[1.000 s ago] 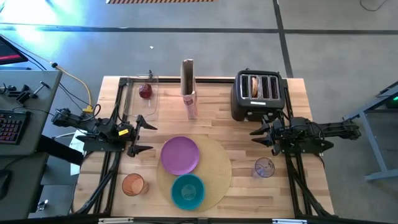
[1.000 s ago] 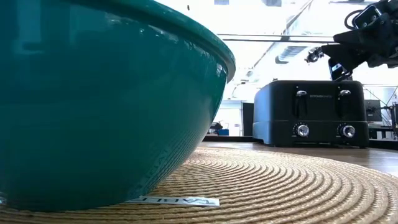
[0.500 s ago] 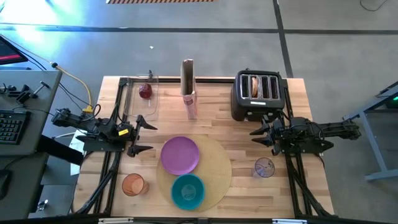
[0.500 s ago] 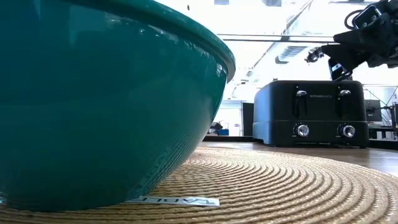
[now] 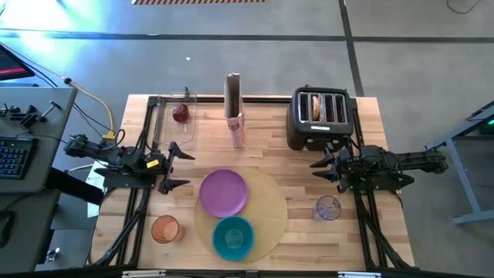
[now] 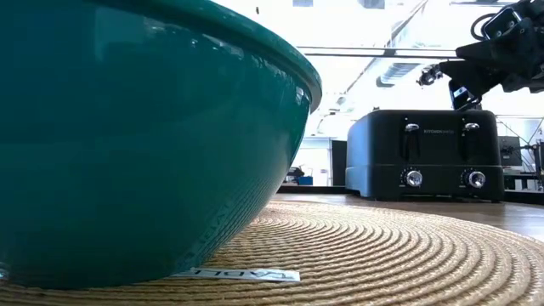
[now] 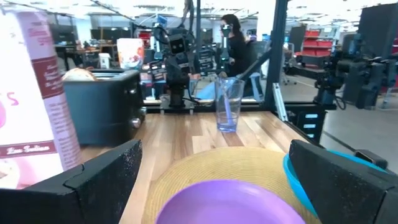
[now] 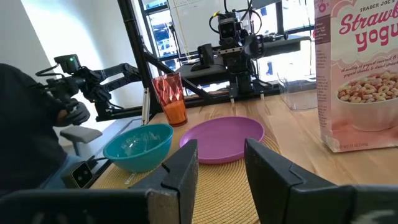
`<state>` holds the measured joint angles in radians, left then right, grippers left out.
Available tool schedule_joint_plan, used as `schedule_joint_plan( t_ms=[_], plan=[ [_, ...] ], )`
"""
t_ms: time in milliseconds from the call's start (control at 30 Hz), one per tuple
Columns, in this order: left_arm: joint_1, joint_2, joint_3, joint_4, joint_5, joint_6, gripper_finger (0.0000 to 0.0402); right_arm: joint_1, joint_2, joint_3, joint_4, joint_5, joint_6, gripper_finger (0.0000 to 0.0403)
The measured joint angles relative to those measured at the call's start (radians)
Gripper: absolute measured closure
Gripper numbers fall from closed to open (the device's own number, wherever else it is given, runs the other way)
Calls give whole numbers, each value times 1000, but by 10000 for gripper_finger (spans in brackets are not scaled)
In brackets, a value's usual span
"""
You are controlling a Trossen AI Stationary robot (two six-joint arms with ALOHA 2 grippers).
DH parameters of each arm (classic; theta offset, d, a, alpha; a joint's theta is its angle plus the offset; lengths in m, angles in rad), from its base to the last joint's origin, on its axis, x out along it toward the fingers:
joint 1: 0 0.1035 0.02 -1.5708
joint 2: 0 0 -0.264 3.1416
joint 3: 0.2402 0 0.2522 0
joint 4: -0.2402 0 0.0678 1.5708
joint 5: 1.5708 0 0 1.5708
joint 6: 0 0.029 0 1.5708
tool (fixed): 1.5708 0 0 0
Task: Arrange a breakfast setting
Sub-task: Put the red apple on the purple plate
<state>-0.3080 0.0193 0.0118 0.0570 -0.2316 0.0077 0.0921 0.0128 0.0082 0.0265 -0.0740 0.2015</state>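
Breakfast table, counted

One round mat (image 5: 258,207), one plate (image 5: 223,192), one bowl (image 5: 233,237), one cup (image 5: 164,229) at the near left, one glass (image 5: 328,208) at the near right holding one spoon (image 7: 226,111), one red fruit (image 5: 180,113) in one clear container (image 5: 187,127) at the far left, one cereal box (image 5: 234,108), one toaster (image 5: 320,116) at the far right with one bagel (image 5: 316,107) showing in its four slots, two robot arms, two people (image 7: 236,43) in the room.

Two dark jointed arms, yellow label on left arm (image 5: 152,164), black cabling
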Motion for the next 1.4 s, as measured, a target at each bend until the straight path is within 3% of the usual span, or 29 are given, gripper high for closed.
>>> schedule_joint_plan(
  t_ms=[567, 1400],
  plan=[
    [0, 0, 0, 1, -72, -22, 5, 0, 0, 0, 0, 0, 0, 288],
    [0, 0, 0, 1, -34, -82, 5, 0, 0, 0, 0, 0, 0, 288]
  ],
)
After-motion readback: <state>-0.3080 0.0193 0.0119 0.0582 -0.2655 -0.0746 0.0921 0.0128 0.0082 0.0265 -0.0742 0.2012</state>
